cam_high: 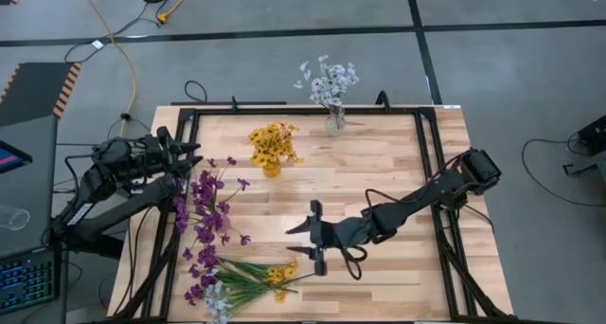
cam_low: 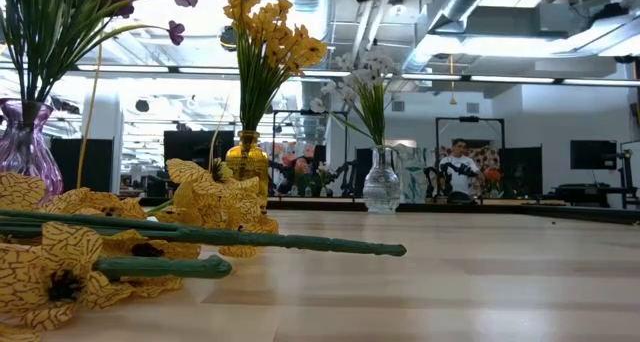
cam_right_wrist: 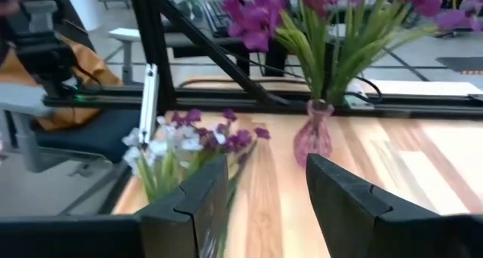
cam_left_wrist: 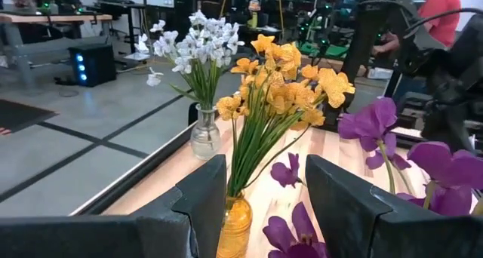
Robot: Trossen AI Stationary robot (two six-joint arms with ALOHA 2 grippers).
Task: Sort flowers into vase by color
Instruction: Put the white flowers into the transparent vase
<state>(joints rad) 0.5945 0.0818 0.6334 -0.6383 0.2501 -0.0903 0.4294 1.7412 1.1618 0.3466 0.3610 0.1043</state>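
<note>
Flowers (cam_high: 237,281) are lying in a loose mixed heap at the near left of the counter (cam_high: 379,172), purple, white and yellow sprays tangled together with their green stems pointing right, and we are reading them as the unsorted stock that is waiting to go into vases. At the far left, our left hand (cam_high: 189,155) is hovering beside the purple bunch (cam_high: 204,210), its fingers spread and pinching nothing; we are judging that it is idling there so it stays clear of the blooms. That purple bunch is standing in a violet vase (cam_right_wrist: 318,134), so one colour is already gathered. Moving right, the yellow bunch (cam_high: 273,144) is sitting upright in an amber vase (cam_low: 246,160) near the counter's middle, and further right and back the white bunch (cam_high: 329,82) is standing in a clear glass vase (cam_high: 335,123) by the far edge; we are taking the spacing between the three vases as room for the arms to drop stems in without knocking a neighbour. Our right hand (cam_high: 312,237) is reaching across from the right, pointed at the heap and just beside it, fingers spread and empty, apparently lining up to pick a stem. The sorting looks to us partly done.
</note>
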